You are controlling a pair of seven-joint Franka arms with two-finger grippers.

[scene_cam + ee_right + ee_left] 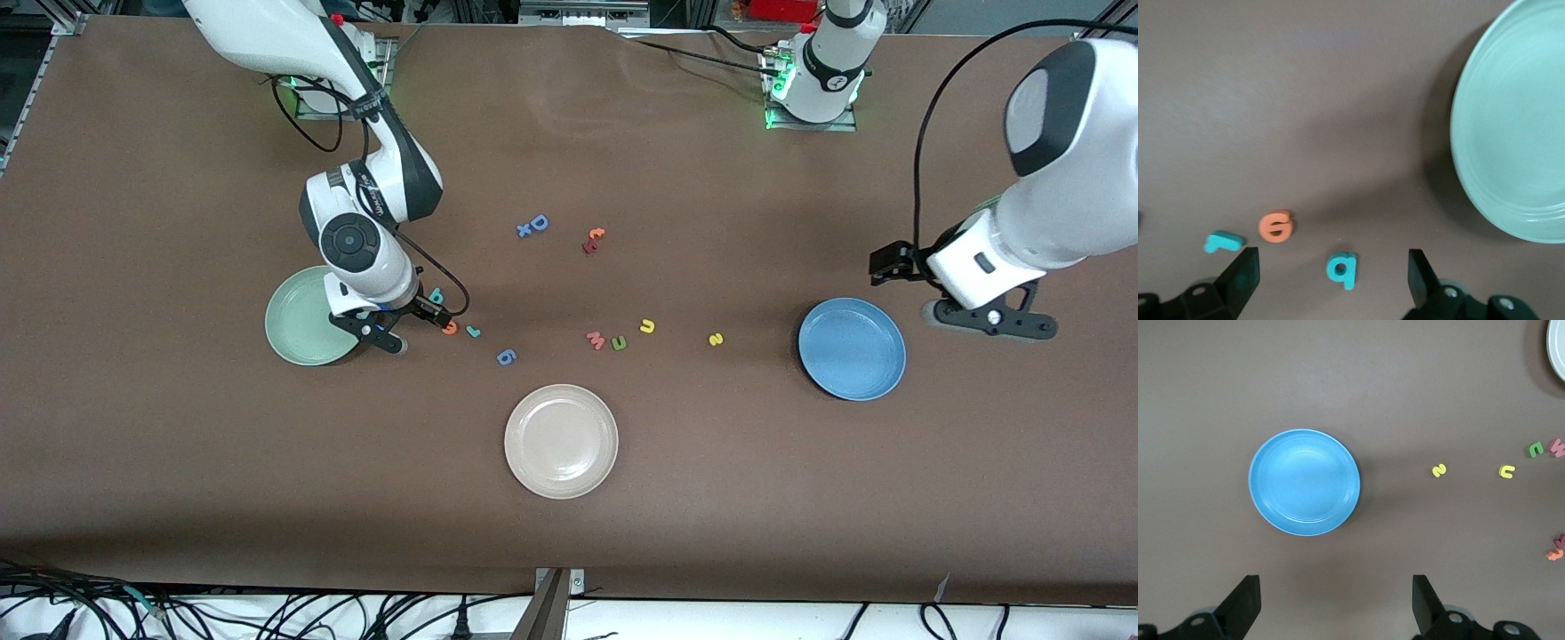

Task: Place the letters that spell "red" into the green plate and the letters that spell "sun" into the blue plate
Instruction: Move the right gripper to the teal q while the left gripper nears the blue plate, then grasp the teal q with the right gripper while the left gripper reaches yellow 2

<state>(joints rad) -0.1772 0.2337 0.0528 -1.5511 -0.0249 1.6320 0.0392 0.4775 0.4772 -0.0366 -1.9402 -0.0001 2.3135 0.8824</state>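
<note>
The teal "d", orange "e" and teal "r" lie on the table beside the green plate. My right gripper hangs open above the plate's edge and these letters. In its wrist view the "d" shows between its fingers, untouched. The yellow "s", yellow "u" and green "n" lie mid-table. My left gripper moves open and empty beside the blue plate.
A beige-white plate sits nearest the front camera. A blue "g" lies near the "r", and a pink "w" lies close beside the "n". A blue "D" and orange-red letters lie farther from the camera.
</note>
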